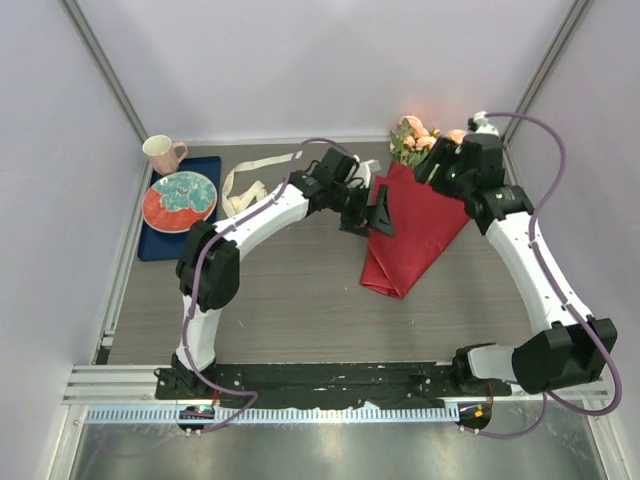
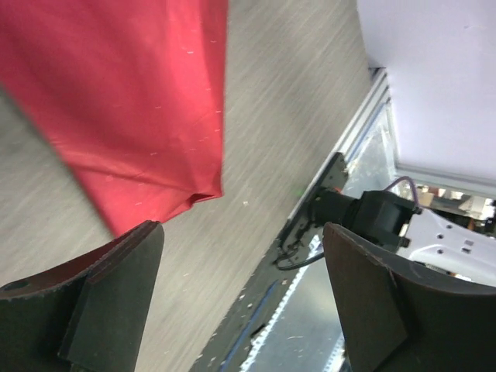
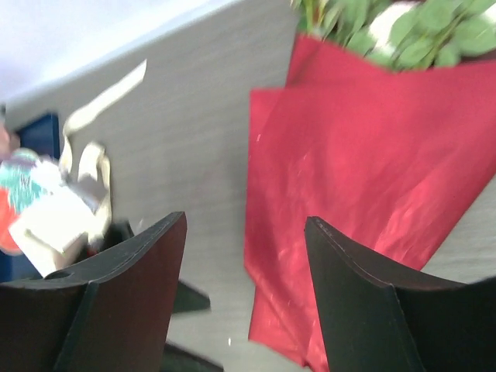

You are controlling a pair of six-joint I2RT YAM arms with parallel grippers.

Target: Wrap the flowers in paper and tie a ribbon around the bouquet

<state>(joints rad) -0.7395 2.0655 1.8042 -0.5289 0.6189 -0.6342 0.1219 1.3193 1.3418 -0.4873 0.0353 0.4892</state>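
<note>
The bouquet lies on the table at the back right: a cone of red paper (image 1: 412, 235) with the pink-peach flowers (image 1: 420, 133) sticking out of its far end. My left gripper (image 1: 368, 218) stands open at the cone's left edge. In the left wrist view the paper (image 2: 132, 101) lies beyond the open left gripper (image 2: 244, 232), with only table between the fingers. My right gripper (image 1: 428, 172) hovers open over the cone's top. The right wrist view shows the paper (image 3: 364, 178) and green leaves (image 3: 403, 31) past the open right gripper (image 3: 246, 225). The cream ribbon (image 1: 250, 185) lies looped to the left of the bouquet.
A dark blue tray (image 1: 160, 240) at the back left holds a red and teal plate (image 1: 180, 198). A pink mug (image 1: 163, 153) stands behind it. The metal rail (image 1: 330, 385) runs along the near table edge.
</note>
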